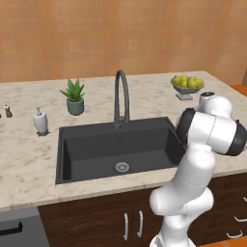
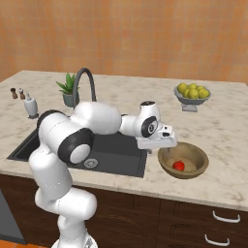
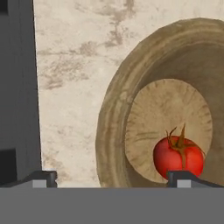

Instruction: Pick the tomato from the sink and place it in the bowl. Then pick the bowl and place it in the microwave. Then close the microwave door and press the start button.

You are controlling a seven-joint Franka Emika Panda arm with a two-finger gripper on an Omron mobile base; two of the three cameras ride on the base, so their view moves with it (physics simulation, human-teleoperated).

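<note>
The red tomato lies inside the tan-brown bowl, which stands on the counter just right of the black sink. My gripper hovers open just above the bowl's left rim with nothing between its fingers. One fingertip is over the counter by the sink's edge, the other fingertip is right in front of the tomato. The microwave and its door are out of view.
A grey footed bowl of yellow fruit stands at the back right. A dark arched tap, a potted plant and a white dispenser stand behind and left of the sink. The counter's front edge runs close below the bowl.
</note>
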